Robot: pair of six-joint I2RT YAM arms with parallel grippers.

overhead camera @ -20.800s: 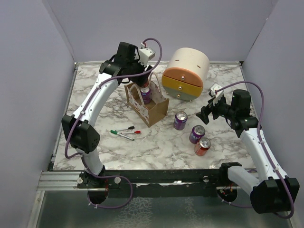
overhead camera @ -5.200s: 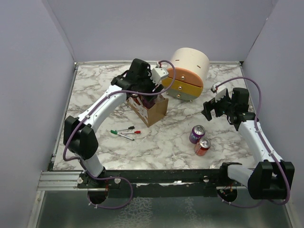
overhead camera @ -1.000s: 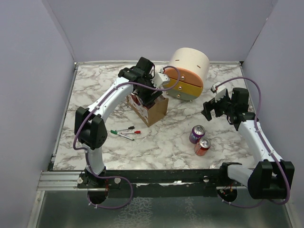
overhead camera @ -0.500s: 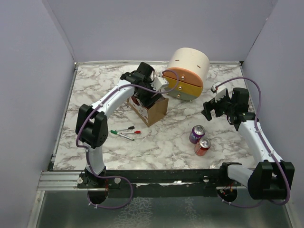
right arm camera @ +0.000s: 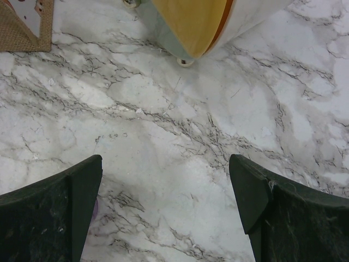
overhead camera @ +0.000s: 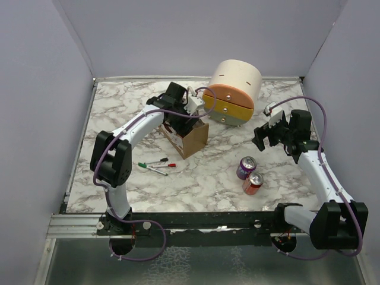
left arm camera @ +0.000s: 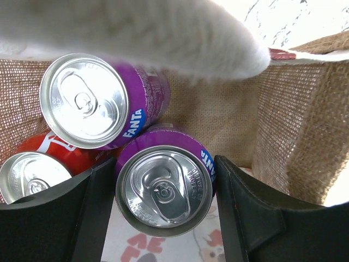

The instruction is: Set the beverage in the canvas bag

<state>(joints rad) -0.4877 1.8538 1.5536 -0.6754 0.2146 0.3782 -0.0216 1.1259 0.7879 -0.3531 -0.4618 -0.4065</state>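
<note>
Left gripper (left arm camera: 163, 218) clamps the purple can (left arm camera: 163, 188), lower centre, inside the canvas bag (left arm camera: 283, 120) beside two other cans (left arm camera: 84, 101). Right gripper (right arm camera: 163, 218) gapes wide over the marble table (right arm camera: 163, 136). That crowded landing could tilt the can or tip the bag.

We look slantwise down on the marble table (right arm camera: 163, 120), with the right gripper (right arm camera: 165, 164) hanging over bare stone, its two dark fingers (right arm camera: 49, 207) spread wide at the lower corners. The drawer unit (right arm camera: 202, 22) fills the top middle, showing a yellow front, and one small round foot (right arm camera: 185, 61) stands on the marble. Left of the drawer unit, in the top corner, we see a woven corner of the canvas bag (right arm camera: 22, 35). Well below the drawer unit, beside the left finger, a purple sliver (right arm camera: 94, 210) shows; we cannot tell what it is.
</note>
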